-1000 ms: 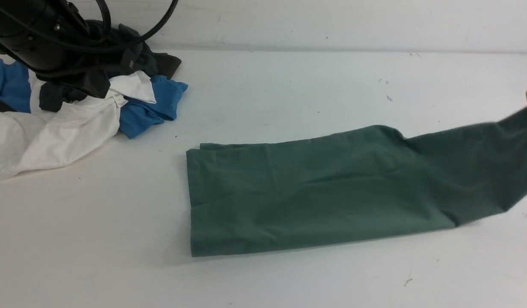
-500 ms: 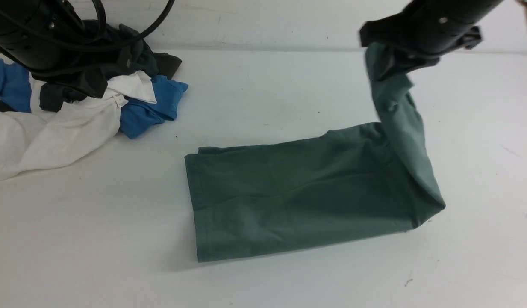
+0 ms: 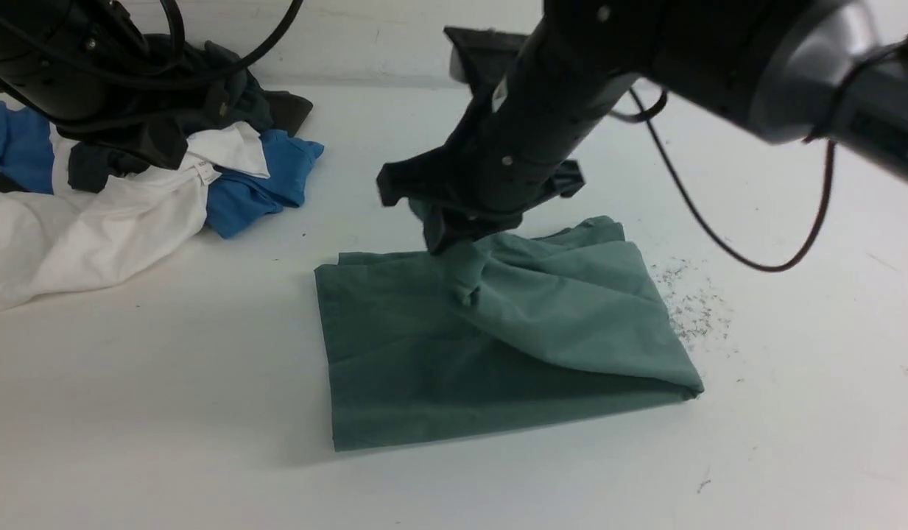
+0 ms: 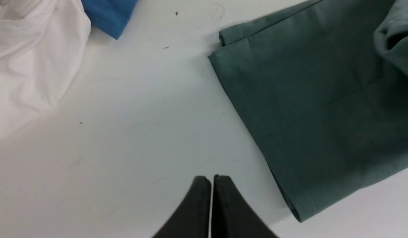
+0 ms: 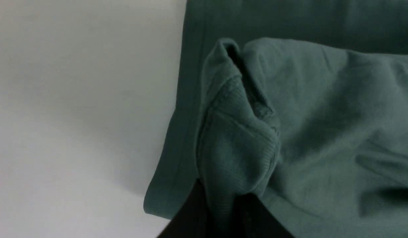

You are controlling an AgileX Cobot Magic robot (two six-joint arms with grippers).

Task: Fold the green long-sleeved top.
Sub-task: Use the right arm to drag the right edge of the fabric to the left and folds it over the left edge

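– Asking about the right jaws first: what are they on?
– Your right jaws are pinching the ribbed cuff [image 5: 237, 148] of the top [image 3: 498, 346]. Cloth fills the gap between them, and the cuff bunches up just ahead of their tips. You have them well above the top, with your right arm [image 3: 542, 110] reaching in across the desk [image 3: 166, 412].
– And the top itself?
– Directly below those jaws, lying on the desk as a folded rectangle. The layer you hold drapes from the jaws down to the fold on the side away from your left jaws. It is rumpled and rests on the flatter layer beneath.
– Left jaws?
– Pressed together with nothing between them, over bare desk; they are well clear of it. One edge of the top sits near them on one side. On the other side are the white garment [image 3: 93, 228] and the blue garment [image 3: 255, 184], well apart from the top. A dark garment [image 3: 255, 103] lies in the same heap, under your left arm [image 3: 71, 66].
– Anything else near the right jaws?
– Fine dark specks [image 3: 689, 309] on the desk, just past the top's folded edge.
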